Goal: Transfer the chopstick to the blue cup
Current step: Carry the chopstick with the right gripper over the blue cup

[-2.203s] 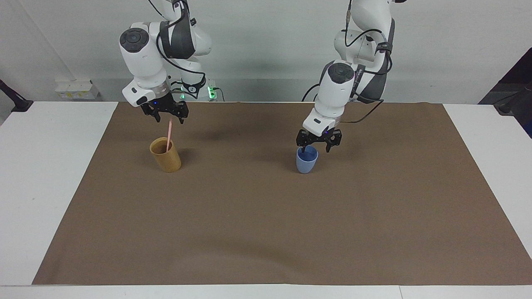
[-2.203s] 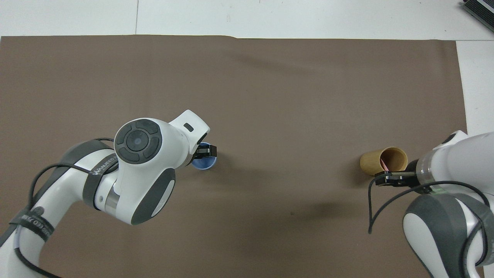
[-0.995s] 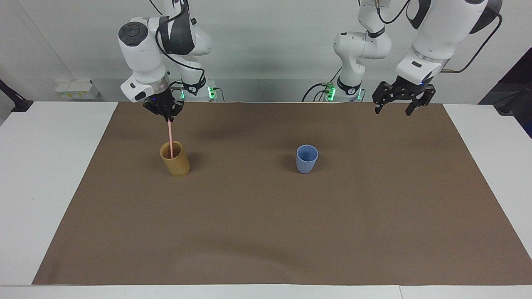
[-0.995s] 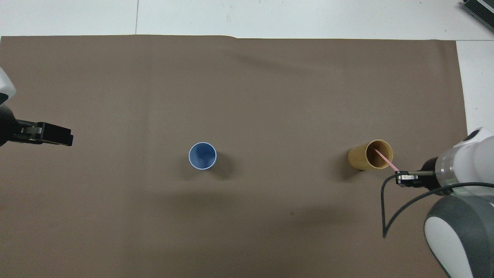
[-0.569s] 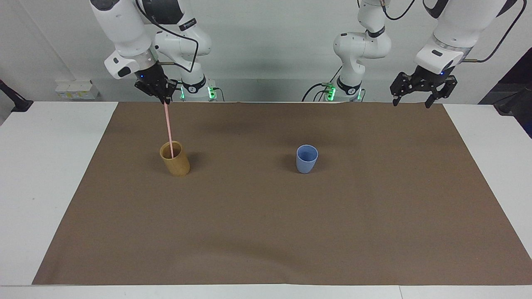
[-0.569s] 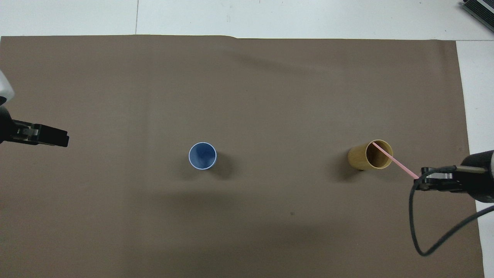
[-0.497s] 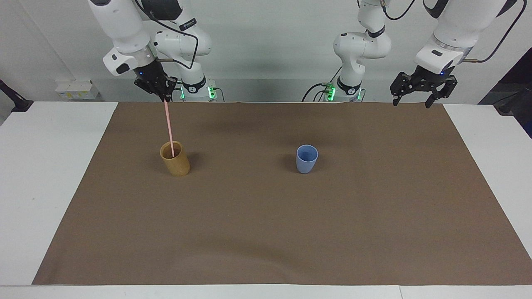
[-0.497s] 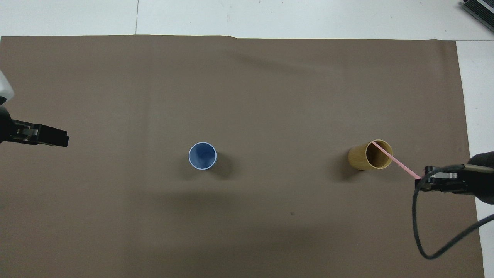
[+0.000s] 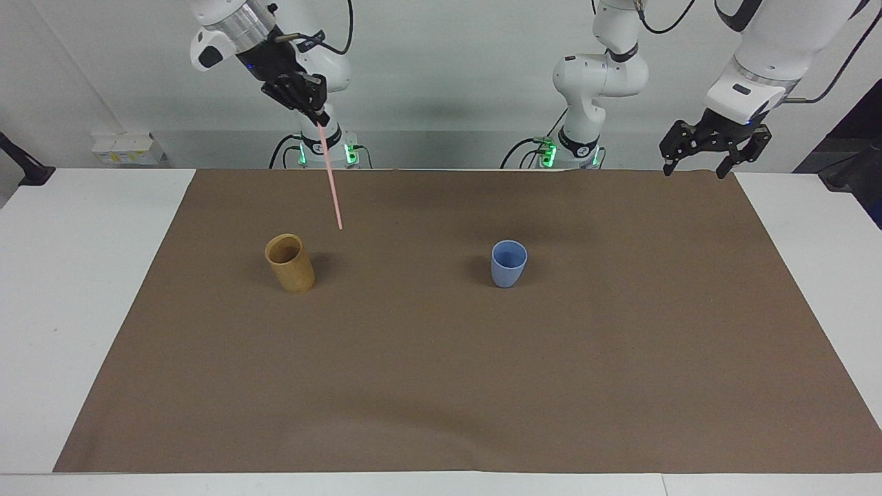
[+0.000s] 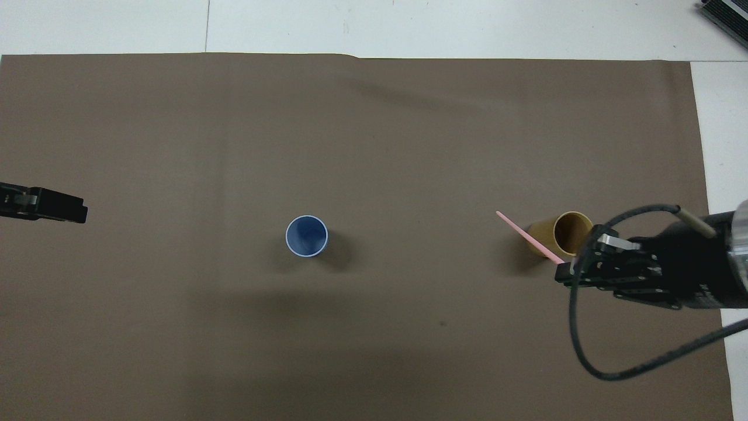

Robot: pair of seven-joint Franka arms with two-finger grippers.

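Facing view shows the right claw (image 9: 318, 118) raised high over the brown mat (image 9: 441, 386), at the right arm's end of the counter (image 9: 83, 275), with its fingertips pinched together on the top end of the chopstick (image 9: 331, 180). The pale pink stick hangs below the claw, slightly tilted, its lower tip in the air and clear of both cups; that tip lies above the mat just beside the tan cup (image 9: 290, 262), on the side toward the blue cup (image 9: 508, 263). The tan cup stands upright on the mat with nothing in it. The blue cup stands upright too, well apart from the tan cup toward the left arm's end, its inside bare. The left claw (image 9: 696, 160) waits up in the air over the mat's edge at the left arm's end of the counter, its fingers spread wide and holding nothing. In the overhead view the chopstick (image 10: 529, 238) slants out from the right claw (image 10: 562, 272) across the tan cup's (image 10: 562, 235) outer wall, pointing toward the blue cup (image 10: 307, 235), while the left claw (image 10: 58, 210) shows at the picture's edge.
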